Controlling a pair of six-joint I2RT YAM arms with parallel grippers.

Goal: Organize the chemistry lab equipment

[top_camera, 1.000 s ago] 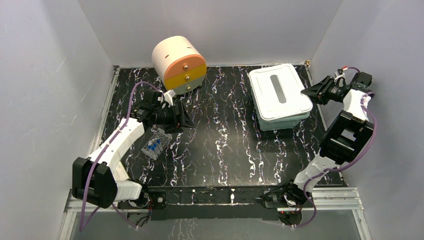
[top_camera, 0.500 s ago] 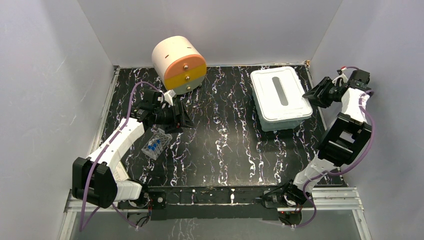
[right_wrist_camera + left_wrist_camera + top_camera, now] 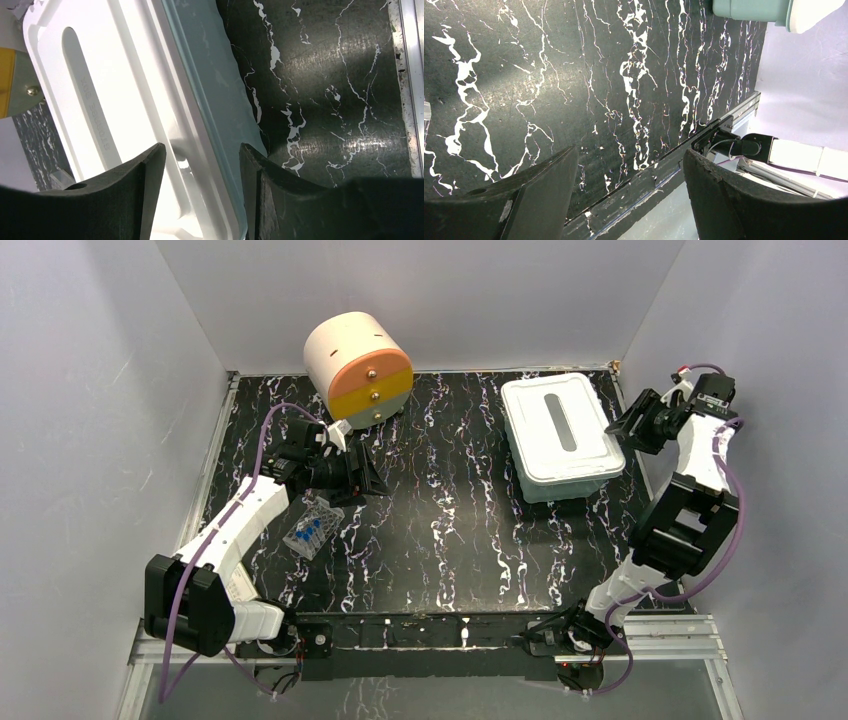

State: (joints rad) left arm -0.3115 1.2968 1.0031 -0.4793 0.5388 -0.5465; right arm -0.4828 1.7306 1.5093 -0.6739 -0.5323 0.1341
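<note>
Because the clear plastic tube rack (image 3: 311,527) of small blue-capped test tubes (image 3: 306,534) sits left on the black marbled counter (image 3: 440,530), the left gripper (image 3: 629,157) hovers just beside it, spread and empty. Far right, the right gripper (image 3: 201,150) gapes over the rim of the white-lidded teal bin (image 3: 560,430), probably to close it for storage.
</note>
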